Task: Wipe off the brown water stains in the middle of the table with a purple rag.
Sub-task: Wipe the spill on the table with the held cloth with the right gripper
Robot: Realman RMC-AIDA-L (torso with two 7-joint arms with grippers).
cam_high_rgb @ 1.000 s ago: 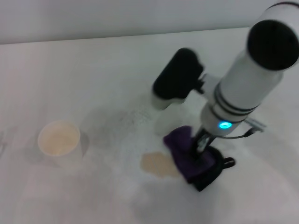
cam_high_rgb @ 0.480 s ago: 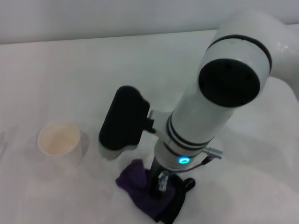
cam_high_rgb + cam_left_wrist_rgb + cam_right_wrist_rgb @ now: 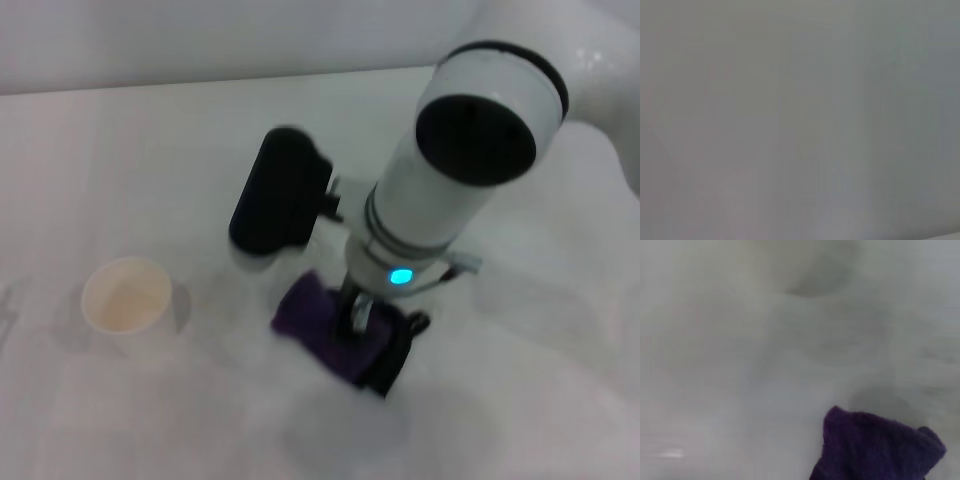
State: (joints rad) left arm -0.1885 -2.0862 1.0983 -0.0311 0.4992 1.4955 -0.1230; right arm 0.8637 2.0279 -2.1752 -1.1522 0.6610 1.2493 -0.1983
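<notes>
My right gripper [image 3: 357,322] is shut on the purple rag [image 3: 312,312] and presses it onto the white table [image 3: 150,160] near the middle. The rag's black edging [image 3: 393,365] trails toward the near side. The rag also shows in the right wrist view [image 3: 875,450]. The brown water stains do not show in any view; the spot where the rag lies is covered by the rag and the arm. My left gripper is out of view, and its wrist view shows only a blank grey surface.
A white paper cup [image 3: 128,303] stands upright on the table to the left of the rag, about a hand's width away. The big white right forearm [image 3: 455,170] hangs over the table's middle.
The right gripper dragged the rag left and toward me over the tan stain, then back right and away. The stain seen one second ago no longer shows.
</notes>
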